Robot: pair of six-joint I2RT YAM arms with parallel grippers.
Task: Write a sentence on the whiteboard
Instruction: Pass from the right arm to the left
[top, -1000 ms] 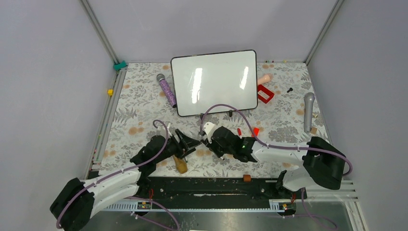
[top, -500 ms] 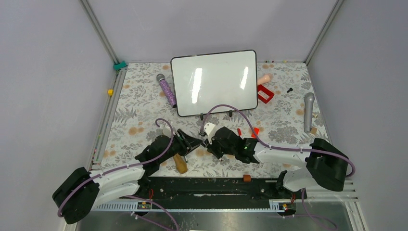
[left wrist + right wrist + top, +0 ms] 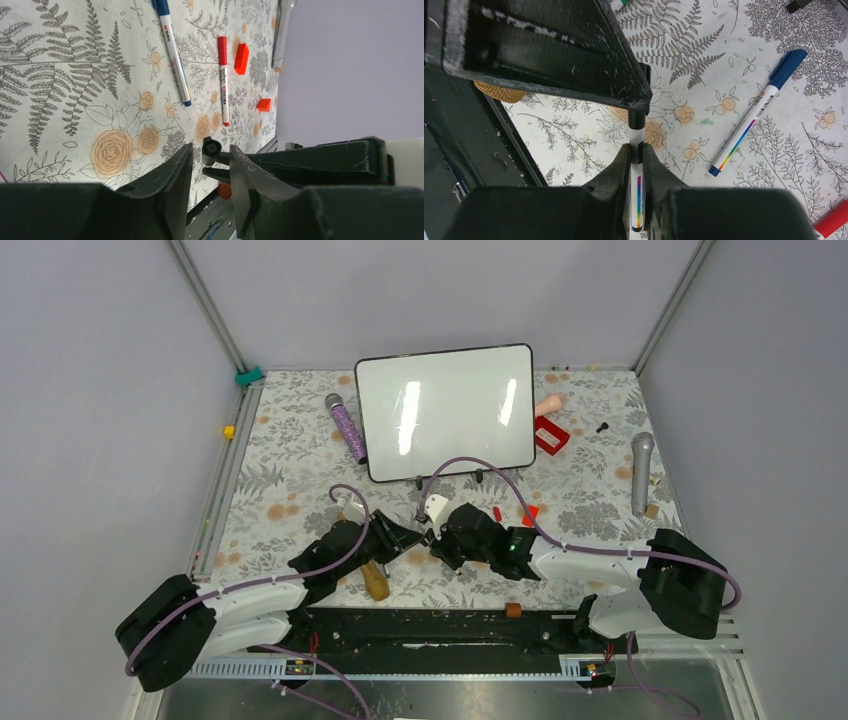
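1. Fingers (image 3: 616,170) of the right gripper (image 3: 636,150) pinch a white marker (image 3: 638,187) low over the near middle of the floral table (image 3: 280,470).
2. Facing it, the left gripper (image 3: 210,156) has its fingers a little apart on either side of the marker's black cap (image 3: 211,148), with thin gaps showing.
3. Just beyond lie a blue marker (image 3: 172,50) and a red marker (image 3: 223,80).
4. The whiteboard (image 3: 445,410) stands at the far middle, well apart from both grippers, with a purple microphone (image 3: 347,428) beside its left edge.

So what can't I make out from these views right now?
- Right wrist: the marker has its cap end covered by the left claw.
- Left wrist: marker body hidden behind the right claw; unclear whether left claw touches the cap.
- Top view: marker too small; glare streaks on the whiteboard.
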